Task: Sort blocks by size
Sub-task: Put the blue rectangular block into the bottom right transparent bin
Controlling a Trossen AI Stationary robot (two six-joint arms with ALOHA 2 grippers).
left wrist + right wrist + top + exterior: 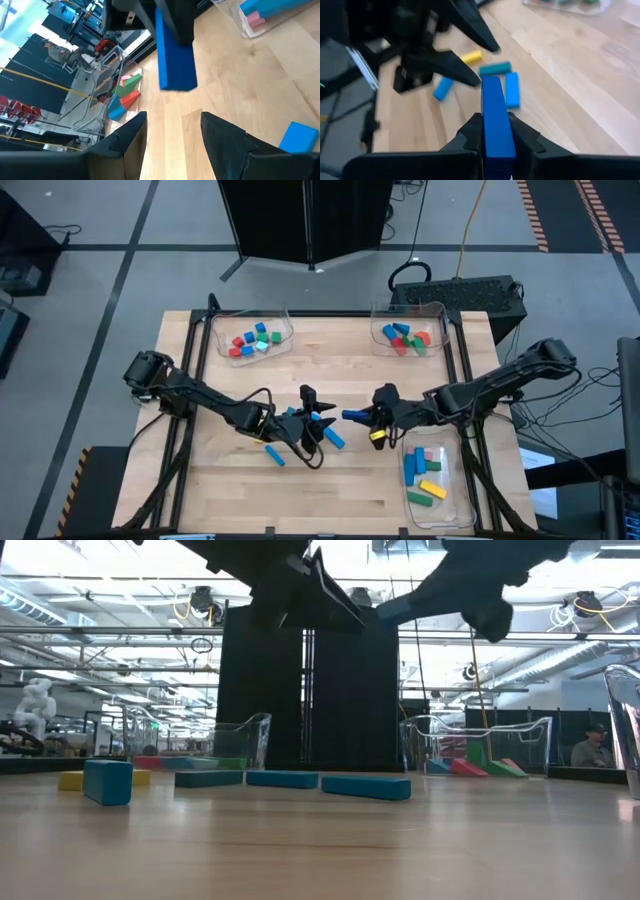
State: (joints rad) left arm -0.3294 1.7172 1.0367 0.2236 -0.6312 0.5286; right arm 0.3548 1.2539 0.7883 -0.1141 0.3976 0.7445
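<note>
Clamped on a long blue bar [496, 120], the right gripper [368, 416] hangs above mid-table, fingers pinching the bar near one end so most of it juts forward. Opposite, the left gripper [318, 408] stands open and empty, fingers [127, 137] spread just short of that bar. Beneath lie loose blocks [333, 438], blue, teal and yellow. Farther out, three clear trays [440, 515] hold sorted pieces. Such a bar looks rigid, light and probably smooth-faced; pinching its flat long sides nearer the middle should stop it pivoting.
</note>
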